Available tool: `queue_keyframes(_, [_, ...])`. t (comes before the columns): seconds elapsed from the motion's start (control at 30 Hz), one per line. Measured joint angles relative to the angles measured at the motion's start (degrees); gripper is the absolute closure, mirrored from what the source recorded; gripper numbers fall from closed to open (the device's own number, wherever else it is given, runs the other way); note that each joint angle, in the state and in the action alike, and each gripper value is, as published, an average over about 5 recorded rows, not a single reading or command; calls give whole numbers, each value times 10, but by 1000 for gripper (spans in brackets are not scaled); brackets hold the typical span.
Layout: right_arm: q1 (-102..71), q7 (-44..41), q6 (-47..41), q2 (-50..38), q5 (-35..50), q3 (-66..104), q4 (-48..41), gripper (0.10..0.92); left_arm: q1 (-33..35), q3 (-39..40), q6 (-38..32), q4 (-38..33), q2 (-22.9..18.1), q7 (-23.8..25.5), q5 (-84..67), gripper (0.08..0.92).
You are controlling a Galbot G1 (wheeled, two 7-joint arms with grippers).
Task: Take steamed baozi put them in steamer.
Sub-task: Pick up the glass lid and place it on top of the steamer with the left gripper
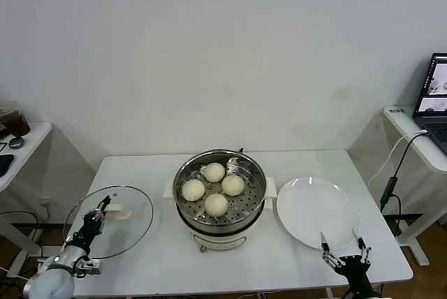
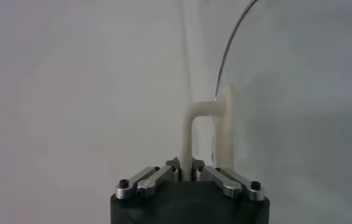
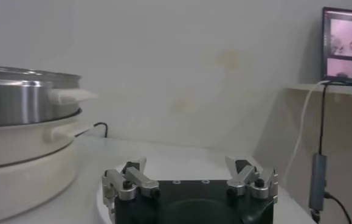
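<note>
A: Where are the baozi (image 1: 215, 188)?

B: All four sit in the steamer (image 1: 220, 198), on its perforated tray, mid-table. They form a diamond: one far, one near, one left, one right, close together.

A: Any long axis or heading to them?

B: No. They are round buns, domes up, so no direction can be read from them. The steamer stands upright, its open mouth facing up, its white side handles pointing left and right.

A: The left gripper (image 1: 102, 207)?

B: It is at the near left of the table, at the lid (image 1: 110, 221). In the left wrist view its fingers (image 2: 212, 174) are drawn together on the lid's white handle (image 2: 207, 131), clamped on it. The lid lies left of the steamer, apart from it.

A: And the right gripper (image 1: 342, 244)?

B: Near right, at the table's near edge, just over the near rim of the plate (image 1: 318, 211). Its fingers stand wide apart, pointing up and away, and hold nothing. The right wrist view shows the two finger pairs spread, with the steamer's steel wall and white base off to one side.

A: What else lies around?

B: The plate is right of the steamer, almost touching its right handle. A laptop (image 1: 433, 100) sits on a side desk far right, with a cable (image 1: 393, 170) hanging down from it.
</note>
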Motion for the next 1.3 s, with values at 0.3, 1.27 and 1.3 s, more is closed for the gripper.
queue_keyframes(0.3, [-1,-5,2,1,-10,-18,6,203,45,-47,93,-160,53,75,-88,824])
queue_keyframes(1.27, [16,17,30,34,-116,-47,-29,203,-230,352,376,-297,-6,255,-25,824])
queue_keyframes(1.3, [17,17,31,34,-118,-47,-30,203,-234,360,379,-293,-13,258,-14,824])
